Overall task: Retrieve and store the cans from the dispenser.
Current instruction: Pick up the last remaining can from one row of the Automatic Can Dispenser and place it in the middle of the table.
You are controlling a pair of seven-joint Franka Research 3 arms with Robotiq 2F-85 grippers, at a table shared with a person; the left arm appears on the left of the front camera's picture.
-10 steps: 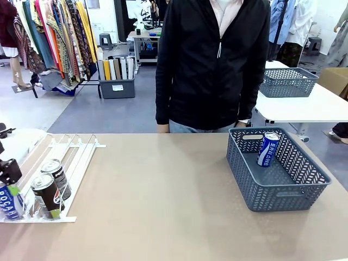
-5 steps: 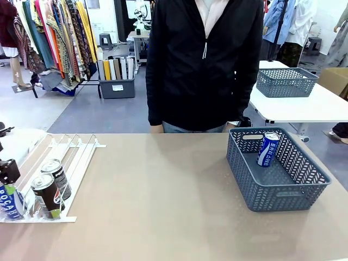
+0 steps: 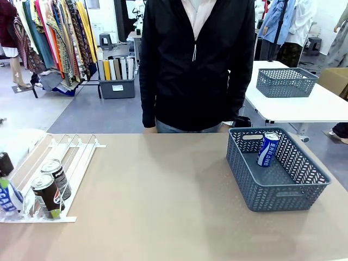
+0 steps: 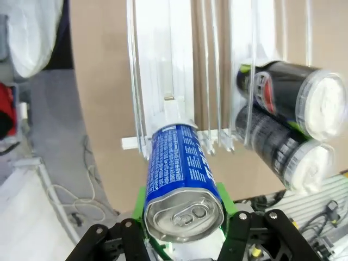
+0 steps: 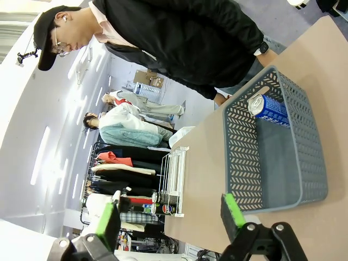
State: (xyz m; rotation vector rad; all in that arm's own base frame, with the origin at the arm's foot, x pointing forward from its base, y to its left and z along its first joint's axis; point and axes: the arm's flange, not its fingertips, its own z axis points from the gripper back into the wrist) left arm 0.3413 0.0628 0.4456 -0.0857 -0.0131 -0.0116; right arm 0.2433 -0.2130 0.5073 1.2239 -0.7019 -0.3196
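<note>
Left jaws clamp a blue-and-white slim drink can (image 4: 182,185), print unreadable, at the white wire-rail dispenser (image 3: 76,144), 8 o'clock on the beige tabletop (image 3: 163,190). Right jaws stand wide, empty.

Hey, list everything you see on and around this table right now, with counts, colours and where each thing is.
table: one, tan, between robot and person
dispenser: one, white, table's left side
dark cans: two, black-brown, in the dispenser, one behind the other
gripped can: one, blue-and-white, at the dispenser's near end
basket: one, grey, table's right side
basket can: one, blue-and-white, standing upright inside the basket
far basket: one, grey, on a white table behind
person: one, black jacket, far side
left gripper: black, green pads, shut on the gripped can
right gripper: black, green pads, open, holding nothing
</note>
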